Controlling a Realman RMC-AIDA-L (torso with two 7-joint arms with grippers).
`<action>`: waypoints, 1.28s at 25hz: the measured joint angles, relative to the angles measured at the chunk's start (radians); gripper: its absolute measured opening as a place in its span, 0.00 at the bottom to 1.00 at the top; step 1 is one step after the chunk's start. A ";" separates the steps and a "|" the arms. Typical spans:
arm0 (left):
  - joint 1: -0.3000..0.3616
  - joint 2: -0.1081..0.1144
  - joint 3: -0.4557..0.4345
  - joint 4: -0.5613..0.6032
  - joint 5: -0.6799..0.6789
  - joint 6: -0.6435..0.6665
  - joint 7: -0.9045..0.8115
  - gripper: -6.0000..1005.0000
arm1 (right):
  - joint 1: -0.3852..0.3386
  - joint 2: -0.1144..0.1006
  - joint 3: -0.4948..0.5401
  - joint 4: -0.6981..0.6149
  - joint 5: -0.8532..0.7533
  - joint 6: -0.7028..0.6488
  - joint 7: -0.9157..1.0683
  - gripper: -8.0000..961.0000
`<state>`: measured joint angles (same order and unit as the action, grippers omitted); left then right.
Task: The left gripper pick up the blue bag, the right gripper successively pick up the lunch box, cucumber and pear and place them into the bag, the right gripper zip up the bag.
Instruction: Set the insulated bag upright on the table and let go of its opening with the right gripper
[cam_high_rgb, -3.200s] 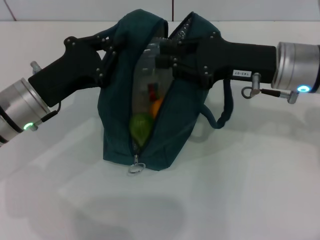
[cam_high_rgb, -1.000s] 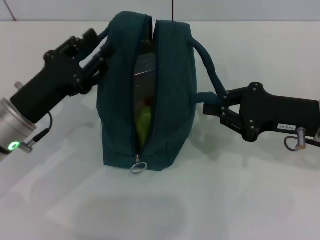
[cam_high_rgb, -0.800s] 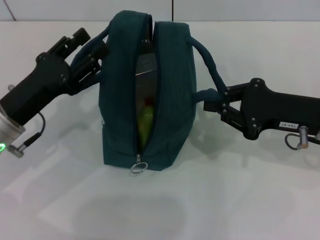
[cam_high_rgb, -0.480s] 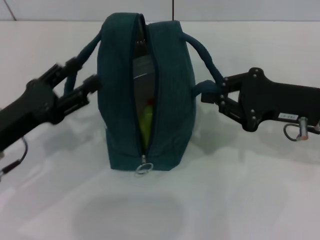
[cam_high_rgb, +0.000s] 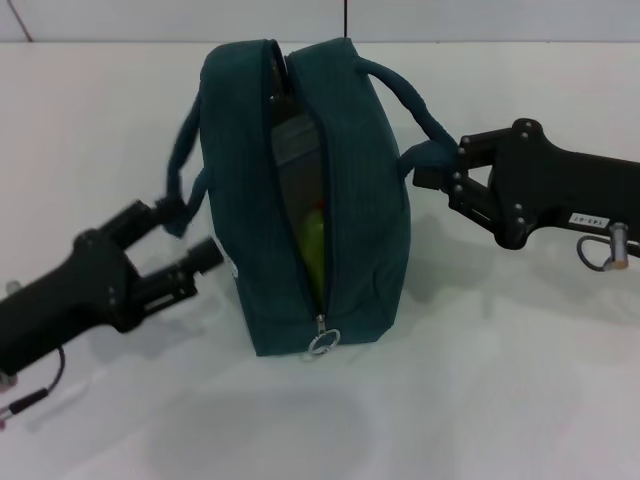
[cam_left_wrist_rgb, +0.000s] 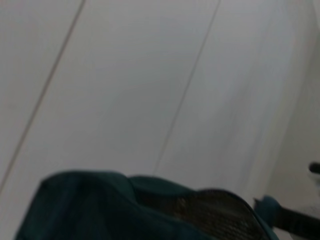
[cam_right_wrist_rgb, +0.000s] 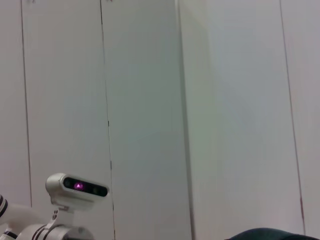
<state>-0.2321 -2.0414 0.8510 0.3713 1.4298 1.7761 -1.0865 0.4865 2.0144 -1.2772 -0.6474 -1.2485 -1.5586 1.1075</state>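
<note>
Teal blue bag (cam_high_rgb: 360, 190) upright on tabletop (cam_high_rgb: 500, 400), zipper open; right hand (cam_high_rgb: 432, 172) pinching its handle, left hand (cam_high_rgb: 180, 242) spread beside it, probably apart.

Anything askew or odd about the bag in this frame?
The blue bag stands upright on the table but gapes unzipped, its zipper pull at the near end. The right gripper sits at its handle, not the zipper. Nothing spilled.
</note>
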 joint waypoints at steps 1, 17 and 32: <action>0.000 -0.004 0.000 0.000 0.016 0.000 0.004 0.88 | 0.001 0.000 -0.001 0.000 0.000 0.000 0.000 0.08; -0.040 -0.027 -0.001 -0.012 0.044 -0.011 -0.004 0.78 | -0.001 0.001 -0.009 0.006 -0.026 0.000 -0.026 0.08; -0.053 -0.039 -0.002 -0.014 0.055 -0.061 0.045 0.56 | -0.012 0.003 -0.010 0.025 -0.020 -0.009 -0.040 0.08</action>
<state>-0.2848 -2.0807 0.8494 0.3575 1.4852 1.7149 -1.0412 0.4749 2.0171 -1.2870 -0.6221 -1.2688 -1.5678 1.0679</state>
